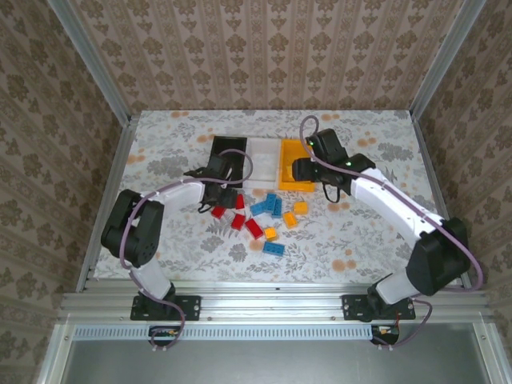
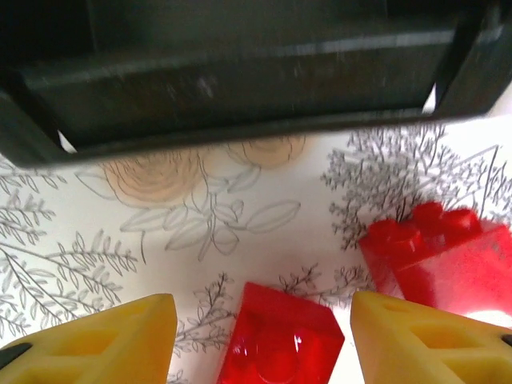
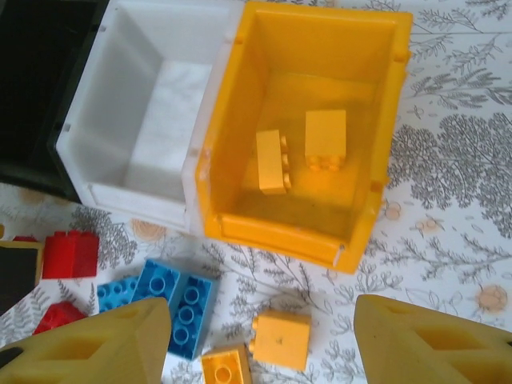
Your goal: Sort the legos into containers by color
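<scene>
The legos point(image 1: 254, 228) lay loose on the tabletop point(image 1: 168, 140). A red brick point(image 2: 280, 340) sat between the fingers point(image 2: 96, 344) of the left pincer point(image 2: 260, 308), spread wide and empty; an off-centre squeeze could skid it into its neighbour point(image 2: 444, 256) rightward. The right pincer point(image 3: 260, 312) gaped empty before the orange bin point(image 3: 384, 144).

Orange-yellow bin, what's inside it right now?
The orange-yellow bin holds a left brick and a right brick, both orange-yellow. In the top view, the right arm covers part of it.
</scene>
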`<state>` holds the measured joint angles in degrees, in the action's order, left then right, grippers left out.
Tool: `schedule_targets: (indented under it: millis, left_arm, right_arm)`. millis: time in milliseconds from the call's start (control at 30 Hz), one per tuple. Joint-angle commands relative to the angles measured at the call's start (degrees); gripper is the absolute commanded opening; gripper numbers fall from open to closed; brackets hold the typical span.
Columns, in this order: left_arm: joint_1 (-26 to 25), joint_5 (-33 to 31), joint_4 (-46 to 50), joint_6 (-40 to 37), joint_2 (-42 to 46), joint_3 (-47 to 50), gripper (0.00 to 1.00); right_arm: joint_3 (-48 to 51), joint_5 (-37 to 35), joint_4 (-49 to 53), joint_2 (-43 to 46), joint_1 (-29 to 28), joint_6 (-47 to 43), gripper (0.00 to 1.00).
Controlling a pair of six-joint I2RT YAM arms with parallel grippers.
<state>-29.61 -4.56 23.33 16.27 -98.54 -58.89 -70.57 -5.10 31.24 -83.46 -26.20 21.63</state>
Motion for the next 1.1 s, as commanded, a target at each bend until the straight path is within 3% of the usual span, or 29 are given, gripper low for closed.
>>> schedule_targets:
  millis: [0, 133, 333, 467, 700, 833, 1067]
  left_arm:
    - [-0.11, 2.08, 1.38, -2.31, 3.43, 1.77, 0.63]
    - [0.02, 3.40, 1.22, -2.30, 5.73, 4.06, 0.66]
    - [0.50, 0.80, 1.04, -0.13, 3.06, 4.79, 0.57]
    - [1.04, 1.49, -0.98, 0.81, 2.48, 5.17, 0.49]
    - [1.44, 2.31, -2.94, 1.07, 1.70, 6.77, 0.48]
    - [1.57, 2.19, -3.92, 1.61, 1.96, 7.82, 0.35]
    - [1.35, 1.87, -1.13, 3.00, 8.05, 6.45, 0.24]
  right_arm:
    - [3.09, 0.70, 0.13, 3.27, -0.08, 0.99, 0.64]
    - [5.29, 0.78, 0.44, 6.00, -0.08, 0.96, 0.64]
    - [6.40, 2.46, 0.18, 7.94, -1.26, 1.30, 0.64]
    - [6.82, 2.01, 0.91, 7.08, -5.30, 2.18, 0.63]
    - [9.17, 1.04, -2.54, 2.42, -11.22, 5.74, 0.62]
    - [8.80, 1.06, -3.39, 1.81, -11.64, 5.71, 0.62]
    - [8.50, 0.33, -3.46, 1.20, -11.69, 5.38, 0.62]
